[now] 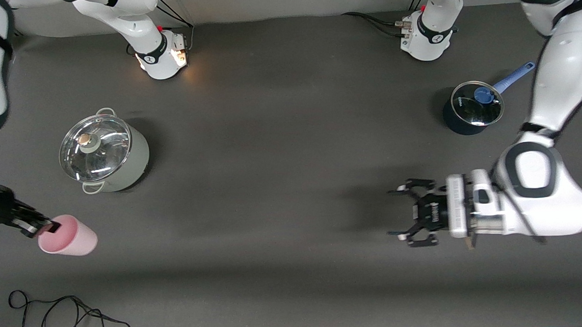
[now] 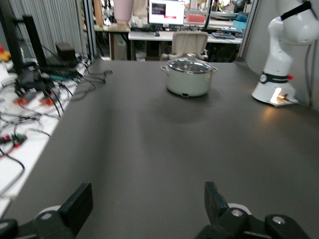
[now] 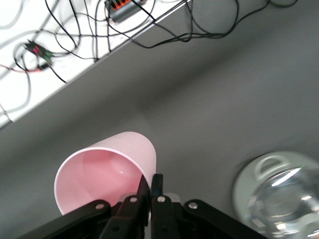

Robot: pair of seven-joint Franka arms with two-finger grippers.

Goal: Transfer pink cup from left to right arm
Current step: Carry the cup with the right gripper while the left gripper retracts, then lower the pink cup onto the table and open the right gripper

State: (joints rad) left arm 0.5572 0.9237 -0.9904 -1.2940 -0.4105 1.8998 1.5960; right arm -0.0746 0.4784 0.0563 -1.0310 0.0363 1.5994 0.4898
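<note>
On the dark counter (image 1: pixel 280 134), toward the right arm's end, stands a pale green pot (image 1: pixel 109 156) with a glass lid (image 1: pixel 95 147). Toward the left arm's end stands a smaller dark saucepan (image 1: pixel 468 116) with a blue handle (image 1: pixel 513 77) and a glass lid with a blue knob (image 1: pixel 483 95); it is farther from the front camera than the left claw. The left claw (image 1: pixel 405 212) hangs over bare counter with its fingers (image 2: pixel 79 201) spread wide and nothing between them. The right claw (image 1: pixel 50 226) is at the right arm's end, over the counter nearer the front camera than the green pot, its fingers pressed together on the rim of the pink cup (image 1: pixel 70 237), which is held in the air tilted on its side with its mouth toward the claw. A black cable (image 1: pixel 67 316) loops along the counter's near edge.
</note>
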